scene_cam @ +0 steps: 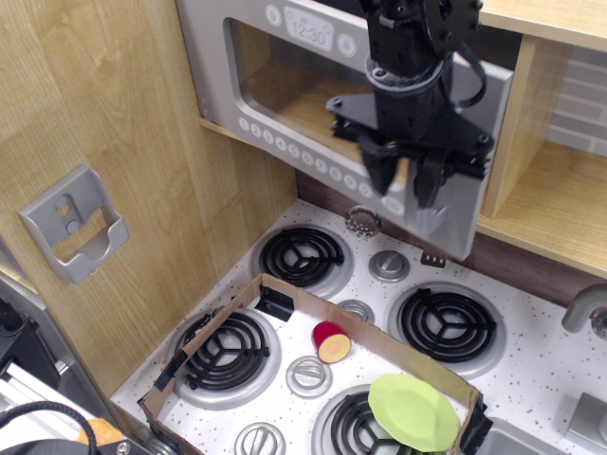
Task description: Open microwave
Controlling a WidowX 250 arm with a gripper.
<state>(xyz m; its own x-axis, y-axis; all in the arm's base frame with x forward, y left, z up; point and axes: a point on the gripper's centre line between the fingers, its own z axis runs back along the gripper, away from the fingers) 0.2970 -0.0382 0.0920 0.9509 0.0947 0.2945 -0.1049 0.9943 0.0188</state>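
We are viewing the large silver-grey toy microwave [285,100] with the clear window door, which is sitting in the wooden cabinet above the far edge of the white speckled stovetop [531,379]. Its door is standing partly ajar: the handle side, toward the far right corner, is hanging out over the stovetop, while the left, hinged side is lying close to the cabinet. The wooden interior is showing through the window.

We are seeing the black robot gripper [406,188] pointing downward directly in front of the door's right portion, where the thick vertical grey handle [438,210] is running top to bottom. The two fingers are parted and appear to be straddling that handle; whether they are pressing on it or merely bracketing it, we cannot tell.

The relation that matters is this: the handle's long axis is vertical and lying between the fingers, and the hinge is lying to the gripper's left. We are judging that widening the opening calls for a pull toward the near edge, arcing leftward about the hinge.

A slip off the handle's lower end looks possible.
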